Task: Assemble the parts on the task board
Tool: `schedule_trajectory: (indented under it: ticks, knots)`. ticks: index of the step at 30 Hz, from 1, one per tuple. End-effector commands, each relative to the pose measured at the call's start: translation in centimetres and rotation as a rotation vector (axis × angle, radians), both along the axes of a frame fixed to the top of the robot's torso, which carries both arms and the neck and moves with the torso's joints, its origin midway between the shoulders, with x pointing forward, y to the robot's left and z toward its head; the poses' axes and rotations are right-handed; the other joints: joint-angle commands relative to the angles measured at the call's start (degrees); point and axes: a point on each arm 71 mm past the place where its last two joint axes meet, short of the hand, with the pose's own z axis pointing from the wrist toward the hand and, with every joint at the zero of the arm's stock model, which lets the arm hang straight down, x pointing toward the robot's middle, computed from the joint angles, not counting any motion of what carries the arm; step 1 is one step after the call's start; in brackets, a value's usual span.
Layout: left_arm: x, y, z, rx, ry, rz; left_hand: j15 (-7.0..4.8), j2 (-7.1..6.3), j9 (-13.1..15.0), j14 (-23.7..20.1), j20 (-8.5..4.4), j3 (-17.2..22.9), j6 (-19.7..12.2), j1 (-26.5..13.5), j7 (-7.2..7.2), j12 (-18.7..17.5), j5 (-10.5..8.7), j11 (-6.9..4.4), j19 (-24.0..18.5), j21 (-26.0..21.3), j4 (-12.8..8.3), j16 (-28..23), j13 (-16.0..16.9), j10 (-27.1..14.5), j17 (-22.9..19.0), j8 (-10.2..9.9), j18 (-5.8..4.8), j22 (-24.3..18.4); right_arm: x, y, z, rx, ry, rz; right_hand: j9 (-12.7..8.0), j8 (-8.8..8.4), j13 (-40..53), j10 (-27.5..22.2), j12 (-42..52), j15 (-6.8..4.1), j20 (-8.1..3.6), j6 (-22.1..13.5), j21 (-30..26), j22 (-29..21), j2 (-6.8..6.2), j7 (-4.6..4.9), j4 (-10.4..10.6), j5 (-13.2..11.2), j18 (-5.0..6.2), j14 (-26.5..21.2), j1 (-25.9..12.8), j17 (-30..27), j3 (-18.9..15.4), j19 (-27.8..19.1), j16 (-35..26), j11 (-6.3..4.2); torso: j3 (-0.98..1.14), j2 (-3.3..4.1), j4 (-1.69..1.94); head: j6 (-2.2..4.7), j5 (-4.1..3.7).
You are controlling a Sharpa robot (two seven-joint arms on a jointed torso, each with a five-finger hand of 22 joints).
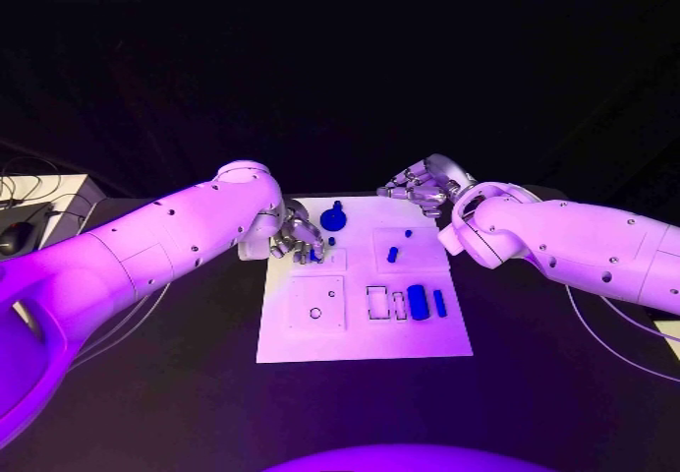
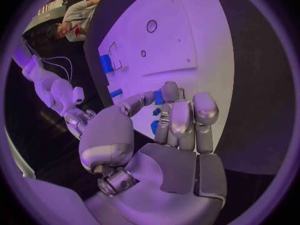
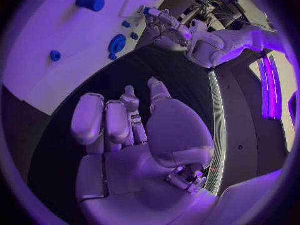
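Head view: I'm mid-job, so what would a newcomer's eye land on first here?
The white task board at the table's centre, dotted with small blue parts such as the blue cylinder. Then the left hand at the board's far left corner, and the right hand beyond its far edge.

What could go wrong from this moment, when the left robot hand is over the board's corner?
1. The left robot hand has fingers among small blue parts on the task board; it might knock them aside.
2. The right robot hand hovers past the far edge, near the round blue part; a sweep could hit it.
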Motion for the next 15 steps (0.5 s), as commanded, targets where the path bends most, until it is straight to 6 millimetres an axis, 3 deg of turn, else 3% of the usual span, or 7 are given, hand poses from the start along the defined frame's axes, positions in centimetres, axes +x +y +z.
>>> schedule_trajectory:
  ticks: [1, 15]
  knots:
    - [-0.11, -0.2, 0.03, 0.008, 0.03, -0.007, 0.06, 1.93, 0.09, 0.39, -0.27, 5.58, 2.08, 1.54, -1.8, -0.27, 7.1, -1.21, 0.26, 0.38, -6.11, 0.36, 0.09, 1.52, 0.08, -0.29, -0.48, 0.07, -0.02, 0.17, 0.03, -0.006, -0.003, 0.018, -0.05, -0.37, 0.05, 0.34, 0.0, -0.2, -0.3, 0.41, 0.15, 8.27, 0.09, -0.17, -0.2, 0.32, 0.16, -0.01, -0.26, -0.06, -0.03, 2.52, -0.2, -0.05, -0.02, 0.0, -0.07, 0.05, 0.07]
    - [0.15, -0.37, -0.17, 0.03, 0.051, 0.013, 0.06, 2.03, 0.51, 0.44, -0.21, 4.91, 2.16, 1.73, -1.78, -0.27, 8.04, -1.21, 0.39, 0.59, -6.16, 0.57, 0.5, 1.49, 0.32, -0.56, -0.34, 0.3, -0.02, 0.3, 0.04, -0.005, -0.004, 0.02, -0.07, -0.38, 0.03, 0.32, -0.04, -0.2, -0.3, 0.41, 0.08, 8.25, 0.15, -0.16, -0.28, 0.45, 0.17, -0.02, -0.32, -0.09, -0.01, 2.5, -0.21, -0.05, 0.04, 0.04, -0.14, -0.04, 0.01]
